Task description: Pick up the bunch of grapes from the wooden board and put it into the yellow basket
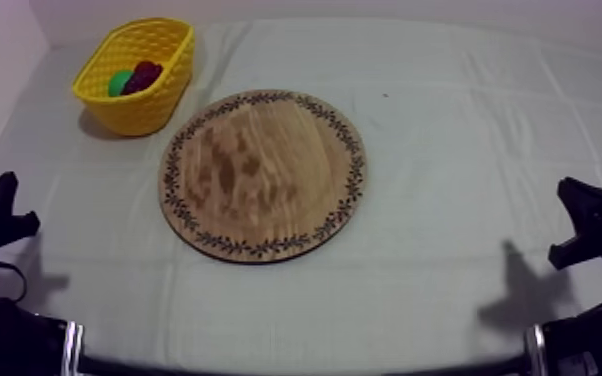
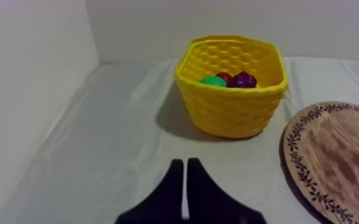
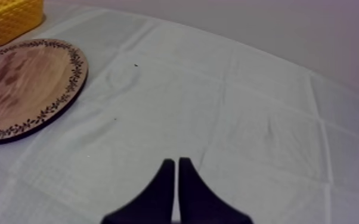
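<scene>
The purple bunch of grapes [image 1: 146, 74] [image 2: 243, 80] lies inside the yellow basket [image 1: 162, 103] [image 2: 229, 113] at the table's far left. A green piece [image 1: 119, 83] [image 2: 213, 81] lies beside it, with a bit of red [image 2: 223, 76] between them. The round wooden board [image 1: 263, 174] [image 2: 337, 161] [image 3: 21, 83] sits bare in the middle of the table. My left gripper [image 1: 5, 215] [image 2: 185, 162] is held above the table at the left, shut on nothing, its fingers together and pointing toward the basket. Raised above the table at the right, my right gripper [image 1: 590, 220] [image 3: 174, 161] is also shut on nothing, well away from the board.
The grey-white cloth [image 1: 465, 130] covers the whole table, with open room to the right of the board. A pale wall [image 2: 27, 89] runs close along the left side by the basket. The basket's corner [image 3: 6, 21] shows beyond the board in the right wrist view.
</scene>
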You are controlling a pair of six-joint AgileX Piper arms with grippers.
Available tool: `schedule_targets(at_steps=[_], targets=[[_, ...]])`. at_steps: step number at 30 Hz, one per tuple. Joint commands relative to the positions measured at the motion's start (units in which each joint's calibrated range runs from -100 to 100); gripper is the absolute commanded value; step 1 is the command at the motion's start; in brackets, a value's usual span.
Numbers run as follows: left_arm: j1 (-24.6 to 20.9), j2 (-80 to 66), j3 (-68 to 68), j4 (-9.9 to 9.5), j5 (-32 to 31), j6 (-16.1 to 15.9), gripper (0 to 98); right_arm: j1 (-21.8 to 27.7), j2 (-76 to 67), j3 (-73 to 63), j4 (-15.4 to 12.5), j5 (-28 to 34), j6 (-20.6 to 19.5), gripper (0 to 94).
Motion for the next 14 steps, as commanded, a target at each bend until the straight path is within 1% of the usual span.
schedule_targets(at_steps=[1, 8, 14], targets=[[-0.17, -0.02, 0.00, 0.00, 0.05, -0.24, 0.0, -0.02, -0.01, -0.03, 0.01, -0.03, 0.01, 0.4], [-0.39, -0.02, 0.00, 0.01, 0.08, -1.58, 0.0, -0.02, -0.01, -0.03, 0.01, -0.03, 0.01, 0.4], [-0.57, -0.02, 0.00, 0.04, 0.08, -2.00, 0.0, -0.02, -0.01, -0.03, 0.01, -0.03, 0.01, 0.4]])
